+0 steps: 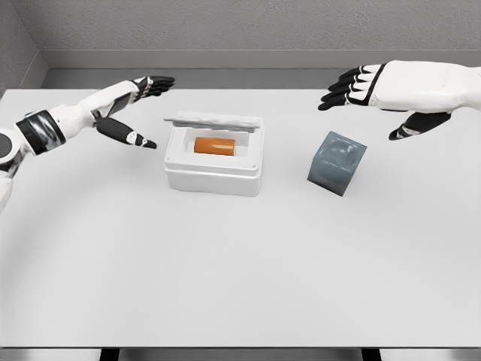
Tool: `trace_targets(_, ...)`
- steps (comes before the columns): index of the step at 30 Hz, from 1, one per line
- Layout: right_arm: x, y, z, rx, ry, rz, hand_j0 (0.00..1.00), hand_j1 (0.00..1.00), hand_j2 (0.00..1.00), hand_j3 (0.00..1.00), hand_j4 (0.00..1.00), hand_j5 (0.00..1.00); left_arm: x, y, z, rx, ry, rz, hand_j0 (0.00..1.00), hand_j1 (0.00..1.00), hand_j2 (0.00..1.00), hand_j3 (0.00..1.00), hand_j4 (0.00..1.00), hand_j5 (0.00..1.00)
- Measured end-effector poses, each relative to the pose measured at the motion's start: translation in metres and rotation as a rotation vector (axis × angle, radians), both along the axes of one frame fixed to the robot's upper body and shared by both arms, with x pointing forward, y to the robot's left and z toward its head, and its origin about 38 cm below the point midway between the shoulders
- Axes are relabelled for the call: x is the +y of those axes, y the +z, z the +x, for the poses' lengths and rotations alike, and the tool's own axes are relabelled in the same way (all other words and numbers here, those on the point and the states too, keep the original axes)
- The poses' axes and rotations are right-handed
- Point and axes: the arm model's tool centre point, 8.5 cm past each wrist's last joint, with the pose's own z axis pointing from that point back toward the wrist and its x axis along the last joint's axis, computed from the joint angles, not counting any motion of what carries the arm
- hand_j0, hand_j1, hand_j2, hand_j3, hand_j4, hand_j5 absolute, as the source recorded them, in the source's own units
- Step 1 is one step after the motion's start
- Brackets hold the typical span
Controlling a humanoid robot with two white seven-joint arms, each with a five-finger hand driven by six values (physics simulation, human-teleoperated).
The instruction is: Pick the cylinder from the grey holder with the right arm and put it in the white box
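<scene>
The orange cylinder (216, 146) lies on its side inside the white box (215, 171), which stands open on the desk (240, 263), a little left of the middle. The right hand (391, 90) is well apart from it, above the far right part of the desk. This hand holds nothing; its dark fingers (346, 86) are stretched out and point to the left, and the thumb hangs lower. The grey holder (337, 163) stands tilted on the desk, below this hand and to the right of the box. The left hand (131, 105) is near the far left side of the box, also spread and without any object.
</scene>
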Motion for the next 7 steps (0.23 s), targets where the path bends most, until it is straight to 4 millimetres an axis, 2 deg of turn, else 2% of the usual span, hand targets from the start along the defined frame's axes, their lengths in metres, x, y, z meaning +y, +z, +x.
trace_targets(3, 0.0, -0.001, 0.0, 0.003, 0.0, -0.001, 1.0, 1.0, 1.0, 1.0, 1.0, 1.0, 0.021, -0.015, -0.009, 0.037, 0.039, 0.012, 1.0, 1.0, 1.0, 1.0, 1.0, 1.0)
trace_targets(7, -0.001, -0.007, -0.001, 0.016, -0.002, -0.002, 1.0, 1.0, 1.0, 1.0, 1.0, 1.0, 0.048, -0.013, -0.009, 0.037, 0.104, 0.003, 1.0, 1.0, 1.0, 1.0, 1.0, 1.0)
